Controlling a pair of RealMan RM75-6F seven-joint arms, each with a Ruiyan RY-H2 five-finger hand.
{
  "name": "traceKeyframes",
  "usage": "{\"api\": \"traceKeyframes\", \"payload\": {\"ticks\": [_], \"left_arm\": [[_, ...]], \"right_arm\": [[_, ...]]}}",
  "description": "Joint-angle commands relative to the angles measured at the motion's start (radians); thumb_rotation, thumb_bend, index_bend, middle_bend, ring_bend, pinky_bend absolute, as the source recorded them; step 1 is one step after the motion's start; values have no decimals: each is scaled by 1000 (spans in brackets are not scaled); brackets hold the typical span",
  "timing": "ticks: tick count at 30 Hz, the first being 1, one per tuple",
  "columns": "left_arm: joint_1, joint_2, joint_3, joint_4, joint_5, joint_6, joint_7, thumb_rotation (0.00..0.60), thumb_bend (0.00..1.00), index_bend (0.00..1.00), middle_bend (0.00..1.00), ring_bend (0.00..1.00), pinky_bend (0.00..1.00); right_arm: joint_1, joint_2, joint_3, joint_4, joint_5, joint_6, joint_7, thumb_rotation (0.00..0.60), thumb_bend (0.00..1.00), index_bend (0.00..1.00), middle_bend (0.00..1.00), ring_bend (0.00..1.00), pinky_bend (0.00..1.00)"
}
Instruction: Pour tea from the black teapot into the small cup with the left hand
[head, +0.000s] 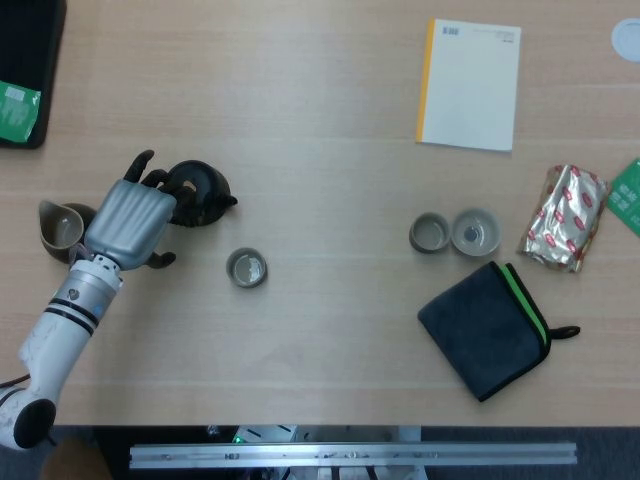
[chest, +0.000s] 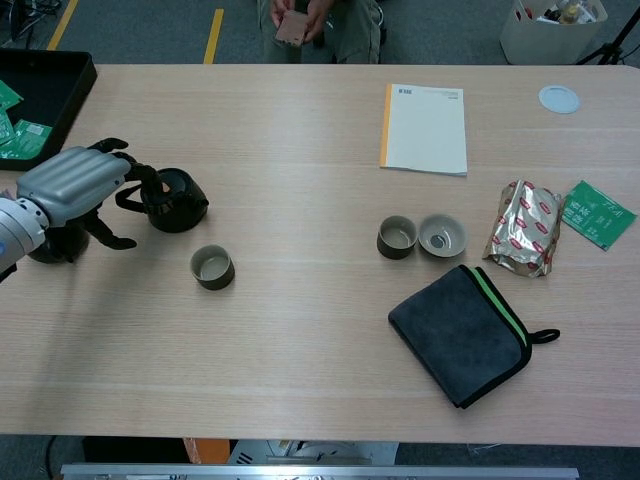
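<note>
Black teapot (head: 197, 194) stands on the wooden table (head: 320, 340) at its left part, with the spout pointing to the right, toward the middle. In the head view my left hand (head: 130, 220) lies just beside the teapot on its left side. The dark fingers (head: 152, 180) reach to the handle side of the pot, and the thumb sticks out below the palm. The silver back of the hand hides the place of contact, so I cannot tell if the fingers are closed on the handle or only touching it. The small cup (head: 246, 268) stands near the teapot, lower and to the right of it, and it is apart from my hand. A small pitcher (head: 57, 226) stands at the left of my wrist. Two more cups (head: 454, 232) stand side by side in the right half, and below them lies a dark folded cloth (head: 488, 330) with a green edge. A notebook (head: 470, 84) with a yellow spine lies at the top, and a shiny foil packet (head: 565, 217) lies near the right edge.

In the chest view the left hand (chest: 72, 185) is again at the left of the teapot (chest: 176, 201), with the fingers curled around the handle area; the grip is not clear here either. The teapot stands upright on the table. The small cup (chest: 212, 267) stands below and to the right of it. My right hand shows in neither view.
</note>
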Motion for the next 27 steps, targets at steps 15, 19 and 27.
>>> {"api": "traceKeyframes", "payload": {"ticks": [15, 19, 27], "left_arm": [[10, -8, 5, 8, -3, 1, 0, 600, 127, 333, 403, 286, 56], [12, -12, 7, 8, -2, 2, 1, 600, 127, 333, 408, 289, 56], [17, -11, 14, -8, -4, 2, 11, 600, 128, 340, 413, 296, 56]], "right_arm": [[1, 3, 0, -3, -3, 1, -2, 600, 52, 328, 324, 203, 240], [1, 2, 0, -3, -2, 0, -3, 600, 52, 328, 324, 203, 240], [1, 0, 0, -1, -1, 0, -2, 600, 52, 328, 324, 203, 240]]}}
